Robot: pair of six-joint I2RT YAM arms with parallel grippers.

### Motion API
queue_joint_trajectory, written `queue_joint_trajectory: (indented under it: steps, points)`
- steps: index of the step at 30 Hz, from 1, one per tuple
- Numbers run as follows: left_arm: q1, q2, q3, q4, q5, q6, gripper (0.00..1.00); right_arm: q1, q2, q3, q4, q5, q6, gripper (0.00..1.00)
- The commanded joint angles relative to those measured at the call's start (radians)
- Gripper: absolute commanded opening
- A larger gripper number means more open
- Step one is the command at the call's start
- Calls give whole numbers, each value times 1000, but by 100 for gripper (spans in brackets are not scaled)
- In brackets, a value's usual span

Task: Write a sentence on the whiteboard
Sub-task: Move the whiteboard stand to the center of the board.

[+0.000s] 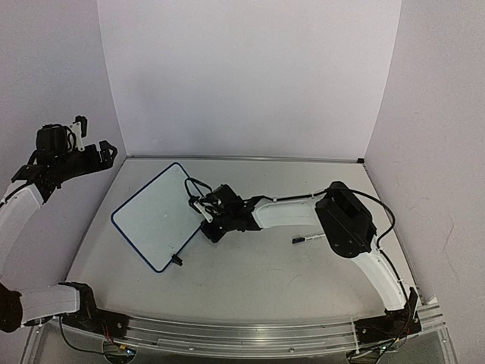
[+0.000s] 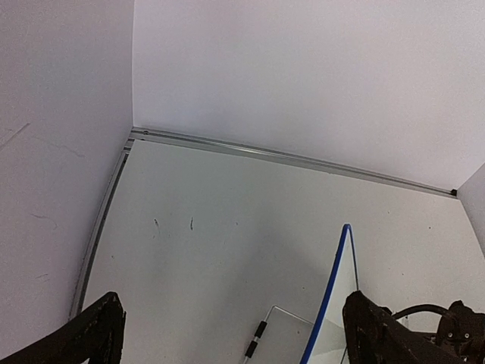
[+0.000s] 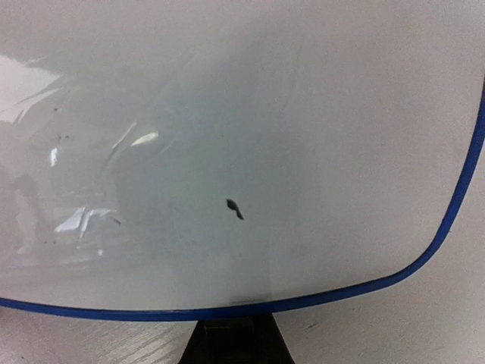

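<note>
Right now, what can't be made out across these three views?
- right gripper: too small in the top view to tell open or shut, or whether it holds anything; its wrist view shows the fingers closed at the board's edge.
- whiteboard: left wrist view's bottom edge cuts it off; top view is too small for any writing.

No readable text, label, brand or number in any view. The whiteboard (image 3: 326, 106) carries only one small dark mark (image 3: 235, 209) near the middle of the right wrist view, too small to read as a letter. In the top view the board's face shows no legible writing.
</note>
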Motion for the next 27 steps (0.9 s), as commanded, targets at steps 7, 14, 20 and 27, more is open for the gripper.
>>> queue_joint_trajectory:
  steps: [7, 14, 20, 27]
  points:
    - [4, -7, -8, 38, 13, -11, 100, 14, -136, -195, 61, 407, 163, 0]
    - [4, -6, -10, 39, 16, -14, 99, 14, -272, -394, 58, 666, 320, 0]
    - [4, -6, -12, 42, 19, -18, 99, -1, -356, -514, 13, 760, 441, 0]
    - [4, 0, -13, 43, 23, -20, 99, -36, -405, -583, -21, 779, 527, 0]
